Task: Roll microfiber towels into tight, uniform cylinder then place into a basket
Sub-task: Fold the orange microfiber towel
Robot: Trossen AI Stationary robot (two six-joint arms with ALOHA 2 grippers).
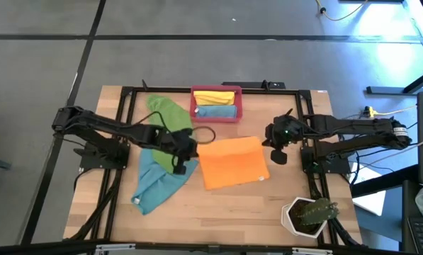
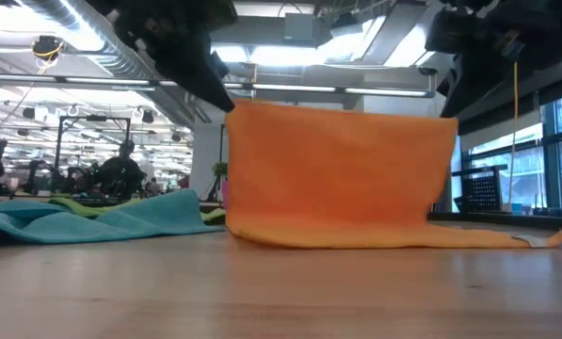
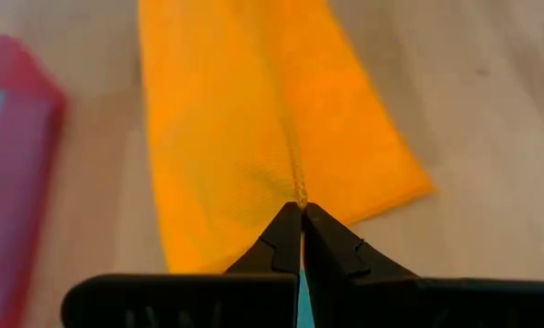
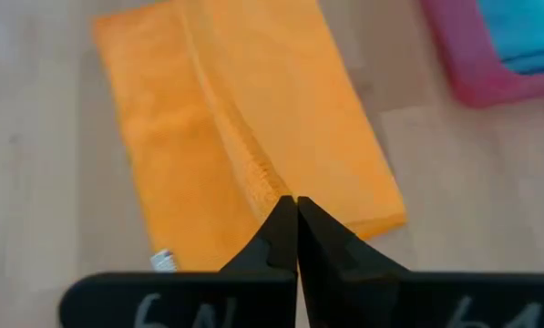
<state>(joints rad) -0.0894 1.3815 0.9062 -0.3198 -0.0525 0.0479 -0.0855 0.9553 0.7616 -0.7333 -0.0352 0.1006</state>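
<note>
1. High view: the orange towel (image 1: 232, 162) lies near the table's (image 1: 218, 216) middle, its far edge raised between the two arms. The left gripper (image 1: 191, 149) pinches one upper corner and the right gripper (image 1: 270, 142) the other. The basket (image 1: 216, 117), at the table's far edge, already holds a yellow roll (image 1: 217, 97) and a blue roll (image 1: 216, 110). The green towel (image 1: 170, 113) and teal towel (image 1: 156, 185) wait toward the left edge.

2. Low view: the orange towel (image 2: 342, 174) hangs as a taut sheet, its lower part resting on the table (image 2: 281, 292).

3. Left wrist view: the left gripper (image 3: 302, 215) is clamped on the orange towel's (image 3: 244, 118) edge, the basket (image 3: 16, 164) beside it.

4. Right wrist view: the right gripper (image 4: 296, 208) grips the orange towel (image 4: 253, 118) likewise.

5. To do the fold well, both corners should probably travel level and together, landing square on the near edge; uneven tension would likely skew the later roll.
</note>
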